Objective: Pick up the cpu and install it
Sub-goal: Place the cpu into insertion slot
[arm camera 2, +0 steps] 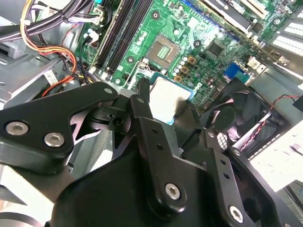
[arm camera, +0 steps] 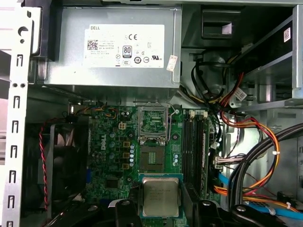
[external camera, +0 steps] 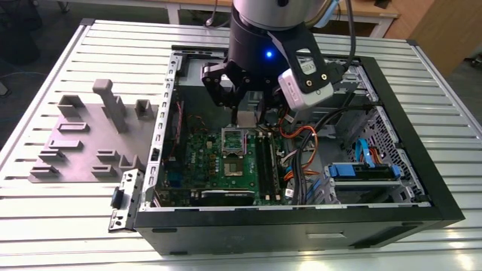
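The cpu (arm camera: 161,196), a flat silver square with a pale rim, is held level between my gripper's (arm camera: 161,210) black fingers (arm camera: 124,208). In the second wrist view the cpu (arm camera 2: 166,100) hangs above the green motherboard (arm camera 2: 213,28), a short way from the open socket (arm camera 2: 167,49). The first wrist view shows the bare socket (arm camera: 152,158) just beyond the chip, with its metal frame (arm camera: 152,119) flipped up behind it. In the exterior view my gripper (external camera: 245,114) reaches down into the open computer case (external camera: 421,169) over the board.
Memory sticks (arm camera: 195,146) stand beside the socket. Orange and black cable bundles (arm camera: 251,156) run along one side. The grey power supply (arm camera: 113,47) and a case fan (arm camera: 52,161) close off the other sides. A grey slotted fixture (external camera: 90,135) lies outside the case on the exterior view's left.
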`<action>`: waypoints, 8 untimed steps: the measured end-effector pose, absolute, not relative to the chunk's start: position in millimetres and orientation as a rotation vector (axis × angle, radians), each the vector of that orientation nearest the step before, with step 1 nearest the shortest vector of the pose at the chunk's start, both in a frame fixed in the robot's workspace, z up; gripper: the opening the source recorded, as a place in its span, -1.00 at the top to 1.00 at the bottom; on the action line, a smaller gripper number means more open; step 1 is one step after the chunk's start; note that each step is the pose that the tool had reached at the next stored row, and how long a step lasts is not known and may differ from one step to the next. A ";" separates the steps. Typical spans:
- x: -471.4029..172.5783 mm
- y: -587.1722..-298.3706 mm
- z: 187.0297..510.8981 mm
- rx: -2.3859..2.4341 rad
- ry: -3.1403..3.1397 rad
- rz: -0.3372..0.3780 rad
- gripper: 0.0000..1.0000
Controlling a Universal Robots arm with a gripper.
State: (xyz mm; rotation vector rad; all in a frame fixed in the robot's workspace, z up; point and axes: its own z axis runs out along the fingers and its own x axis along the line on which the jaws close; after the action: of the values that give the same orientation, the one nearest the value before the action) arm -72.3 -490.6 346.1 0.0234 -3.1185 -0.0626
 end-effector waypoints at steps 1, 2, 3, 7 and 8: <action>-72.3 -490.6 345.7 0.023 -3.119 -0.062 0.09; -72.3 -490.6 345.3 0.023 -3.119 -0.063 0.09; -72.3 -490.6 345.2 0.023 -3.118 -0.062 0.09; -72.3 -490.6 344.1 0.023 -3.119 -0.063 0.09; -72.3 -490.6 344.0 0.023 -3.119 -0.063 0.09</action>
State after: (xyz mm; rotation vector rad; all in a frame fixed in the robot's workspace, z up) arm -72.3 -490.6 344.0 0.0234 -3.1186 -0.0626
